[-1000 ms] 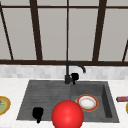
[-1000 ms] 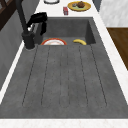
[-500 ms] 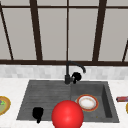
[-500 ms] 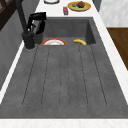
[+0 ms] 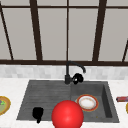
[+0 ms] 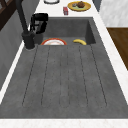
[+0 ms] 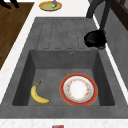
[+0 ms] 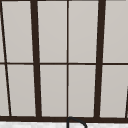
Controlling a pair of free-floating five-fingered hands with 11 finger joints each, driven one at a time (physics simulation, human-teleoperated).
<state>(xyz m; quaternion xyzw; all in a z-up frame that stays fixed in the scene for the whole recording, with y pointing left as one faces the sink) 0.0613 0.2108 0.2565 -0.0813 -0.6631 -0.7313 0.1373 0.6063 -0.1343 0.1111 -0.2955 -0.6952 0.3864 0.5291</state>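
Note:
My right hand (image 5: 77, 78) is against the right side of the black faucet (image 5: 68, 72), just above the sink's back rim, with its fingers curled round the faucet's handle, which they hide. The same hand (image 6: 39, 22) hangs beside the faucet post in the left side view, and is a dark lump (image 7: 96, 38) in the right side view. My left hand (image 5: 37, 113) floats low at the front left with relaxed fingers pointing down. In the right side view it (image 7: 10, 3) hovers over the wooden floor.
A red-rimmed white plate (image 7: 78, 89) and a banana (image 7: 38, 94) lie in the basin. A red ball (image 5: 67, 115) is at the front edge. Yellow plates (image 5: 3, 105) (image 6: 79, 5) sit on both counters, with a red can (image 6: 65, 10) at the right.

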